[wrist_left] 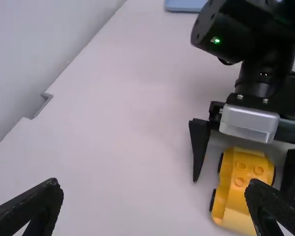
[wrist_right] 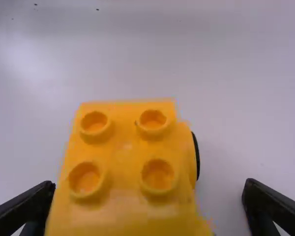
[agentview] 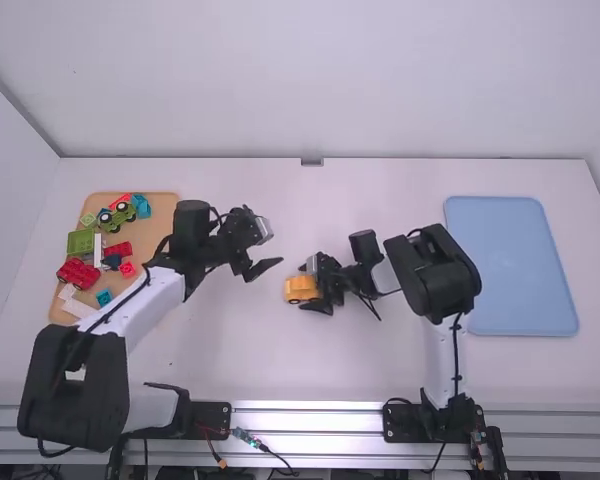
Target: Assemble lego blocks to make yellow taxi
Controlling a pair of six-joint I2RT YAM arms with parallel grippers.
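Straddling the yellow taxi (agentview: 298,290) is the right end effector (agentview: 316,287), and its fingers are spread, one on each side, with no grip on it! We're on the white tabletop (agentview: 230,345), high view, twelve o'clock pointing away from the camera, and the taxi sits just left of the middle. Over at ten o'clock from it, close by, hangs the left end effector (agentview: 264,261), and the left wrist view settles its state: fingers wide apart, nothing between them.

That same view delivers the taxi's black wheels (wrist_left: 213,200) and a gap between the taxi and the right arm's fingers. Now to the right wrist view, right up close: four round studs (wrist_right: 157,176) on the yellow top, set two by two, a detail far too small to pick out from above.

The high view answers with the wide layout. Between nine and ten o'clock from the taxi lies a tan tray (agentview: 158,212) bearing a green block (agentview: 80,242), red blocks (agentview: 77,273), white pieces and a small green vehicle (agentview: 117,216). Round at three o'clock, well apart, lies the blue tray (agentview: 512,265)!
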